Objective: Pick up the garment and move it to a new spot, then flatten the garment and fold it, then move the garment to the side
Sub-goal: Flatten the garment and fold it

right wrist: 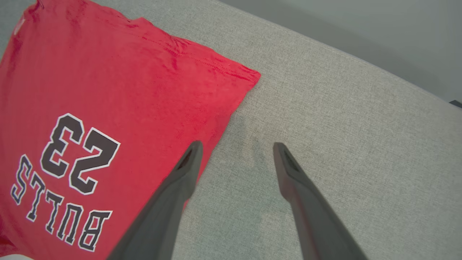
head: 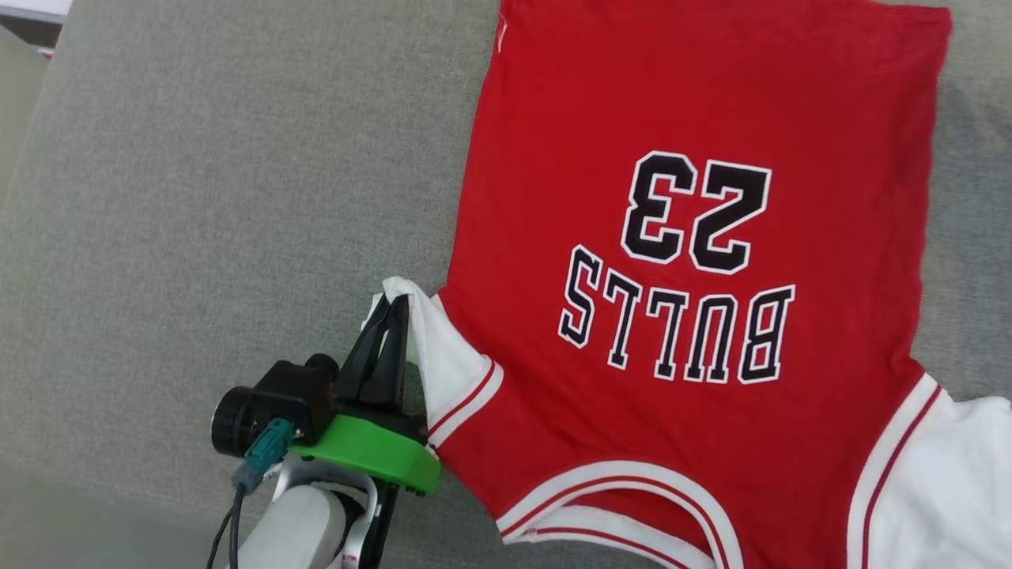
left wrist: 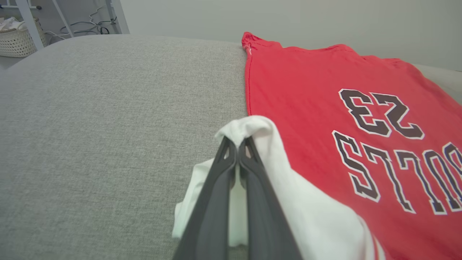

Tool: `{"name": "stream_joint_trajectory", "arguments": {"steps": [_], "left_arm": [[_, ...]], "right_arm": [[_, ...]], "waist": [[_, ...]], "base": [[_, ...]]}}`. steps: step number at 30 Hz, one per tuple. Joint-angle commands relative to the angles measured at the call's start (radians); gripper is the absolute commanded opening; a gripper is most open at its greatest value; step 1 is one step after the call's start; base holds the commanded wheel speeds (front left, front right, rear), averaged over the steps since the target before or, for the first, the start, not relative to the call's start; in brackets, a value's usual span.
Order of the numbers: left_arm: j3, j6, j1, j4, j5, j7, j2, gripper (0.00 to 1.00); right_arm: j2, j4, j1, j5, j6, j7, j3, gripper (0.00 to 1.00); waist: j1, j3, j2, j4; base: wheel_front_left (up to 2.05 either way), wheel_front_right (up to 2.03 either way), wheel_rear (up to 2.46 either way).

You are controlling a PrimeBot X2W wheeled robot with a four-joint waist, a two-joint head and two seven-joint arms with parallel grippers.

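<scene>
The garment, a red jersey T-shirt with white sleeves and black "23" and "BULLS" lettering, lies spread on the grey cushion with its collar toward me. My left gripper is shut on the tip of the white left sleeve, lifting it a little off the cushion. The left wrist view shows the two dark fingers pinching the bunched white sleeve beside the red body. In the right wrist view my right gripper hangs open above the grey fabric, just off the jersey's right edge.
The grey upholstered cushion stretches wide to the left of the garment. A woven basket, white frame legs and cables sit beyond its far left corner. A pale wall rises behind the cushion.
</scene>
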Motion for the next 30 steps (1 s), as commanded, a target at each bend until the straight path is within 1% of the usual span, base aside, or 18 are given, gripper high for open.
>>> {"name": "stream_joint_trajectory", "arguments": {"steps": [1, 6, 11, 13, 16, 20, 21, 24, 30], "left_arm": [[0.008, -0.011, -0.027, -0.004, 0.023, -0.006, -0.021, 0.0], [0.048, -0.042, -0.043, -0.016, 0.066, -0.006, -0.079, 0.0], [0.088, -0.078, -0.052, -0.021, 0.107, -0.006, -0.127, 0.0], [0.102, -0.092, -0.056, -0.019, 0.121, -0.006, -0.143, 0.0], [0.121, -0.111, -0.054, -0.013, 0.137, -0.006, -0.162, 0.0], [0.148, -0.133, -0.045, -0.004, 0.155, -0.006, -0.179, 0.0], [0.155, -0.138, -0.043, -0.001, 0.16, -0.006, -0.183, 0.0], [0.173, -0.15, -0.036, 0.008, 0.167, -0.006, -0.19, 0.0], [0.215, -0.174, -0.016, 0.035, 0.174, -0.006, -0.2, 0.0]], "right_arm": [[0.009, 0.019, -0.034, -0.026, -0.001, 0.029, 0.006, 1.0], [0.038, 0.087, -0.118, -0.092, -0.001, 0.083, 0.017, 1.0], [0.076, 0.139, -0.169, -0.137, -0.001, 0.087, 0.04, 1.0], [0.073, 0.162, -0.162, -0.16, -0.001, 0.093, 0.063, 1.0], [0.07, 0.181, -0.131, -0.157, -0.001, 0.102, 0.087, 1.0], [0.041, 0.182, -0.101, -0.142, -0.001, 0.105, 0.107, 1.0], [0.032, 0.181, -0.102, -0.14, -0.001, 0.1, 0.106, 0.0], [0.023, 0.183, -0.108, -0.144, -0.001, 0.069, 0.103, 0.0], [0.045, 0.19, -0.109, -0.128, -0.001, -0.035, 0.116, 0.0]], "waist": [[-0.0002, 0.117, 0.0, 0.09], [-0.0002, 0.193, 0.0, 0.114], [-0.0002, 0.258, 0.0, 0.128], [-0.0002, 0.269, 0.0, 0.131], [-0.0002, 0.275, 0.0, 0.133], [-0.0002, 0.271, 0.0, 0.131], [-0.0002, 0.269, 0.0, 0.13], [-0.0002, 0.254, 0.0, 0.121], [-0.0002, 0.186, 0.0, 0.084]], "base": [[0.0, 0.0, 0.0], [0.0, 0.0, 0.0], [0.0, 0.0, 0.0], [0.0, 0.0, 0.0], [0.0, 0.0, 0.0], [0.0, 0.0, 0.0], [0.0, 0.0, 0.0], [0.0, 0.0, 0.0], [0.0, 0.0, 0.0]]}}
